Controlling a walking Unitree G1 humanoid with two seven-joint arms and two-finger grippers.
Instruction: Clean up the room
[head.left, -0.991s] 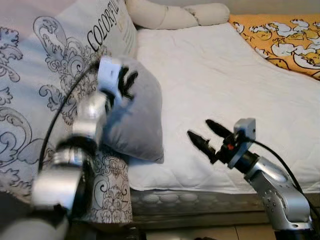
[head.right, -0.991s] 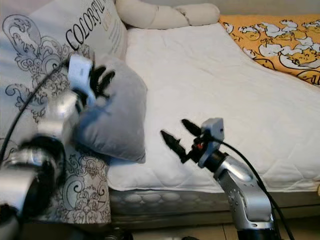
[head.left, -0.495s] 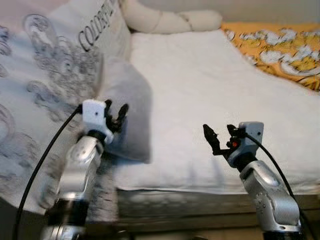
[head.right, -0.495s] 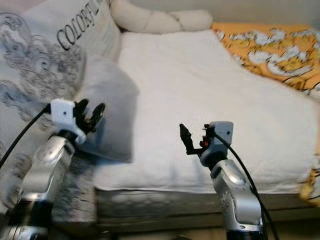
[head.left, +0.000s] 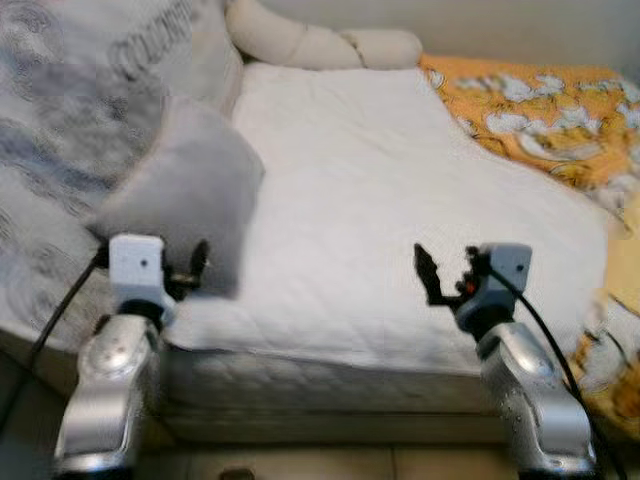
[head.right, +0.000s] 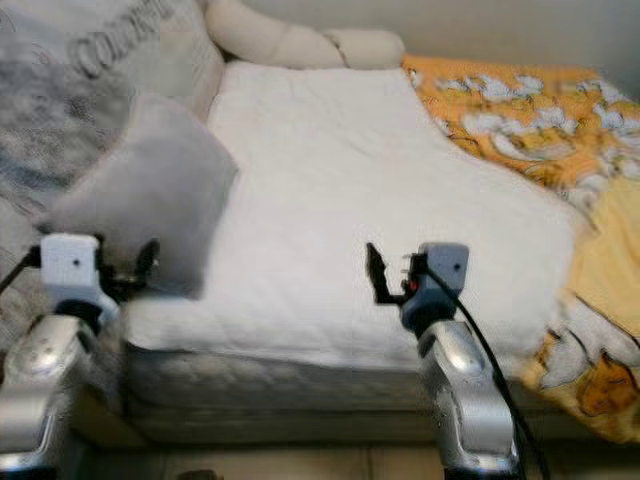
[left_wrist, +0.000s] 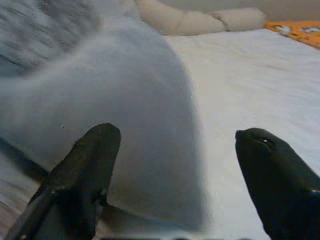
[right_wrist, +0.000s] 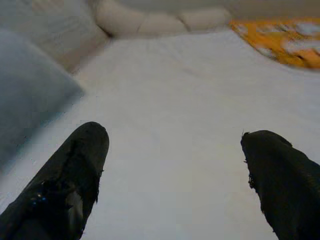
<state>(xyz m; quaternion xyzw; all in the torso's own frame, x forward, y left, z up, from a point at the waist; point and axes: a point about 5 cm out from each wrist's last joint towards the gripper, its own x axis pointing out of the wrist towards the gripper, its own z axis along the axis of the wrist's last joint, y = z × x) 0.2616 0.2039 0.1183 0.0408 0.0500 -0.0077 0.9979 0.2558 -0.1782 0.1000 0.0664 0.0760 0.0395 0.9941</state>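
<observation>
Facing the bed (head.left: 350, 200) from its near edge, I have both arms raised in front of me with nothing held. My left pincer (head.left: 190, 272) stands with its fingers spread wide, as the left wrist view shows, and just beyond its tips lies the grey pillow (head.left: 185, 195). Whether a fingertip brushes the fabric I cannot tell through the blur. My right pincer (head.left: 445, 275) is spread wide too, hovering over bare white sheet near the bed's front edge, well apart from the pillow.

What matters for the next move is this: the pillow lies ahead of my left pincer and a little toward the middle of the bed, resting on the sheet's left side and leaning back against the big patterned cushion (head.left: 70, 130) behind it. Its near corner points toward my left arm, and its body runs away from me toward the head of the bed, where a cream bolster (head.left: 320, 45) lies. My left arm is clearly the nearer one; I judge that my right would have to cross most of the mattress. An orange blanket (head.left: 520, 110) covers the far right side.
</observation>
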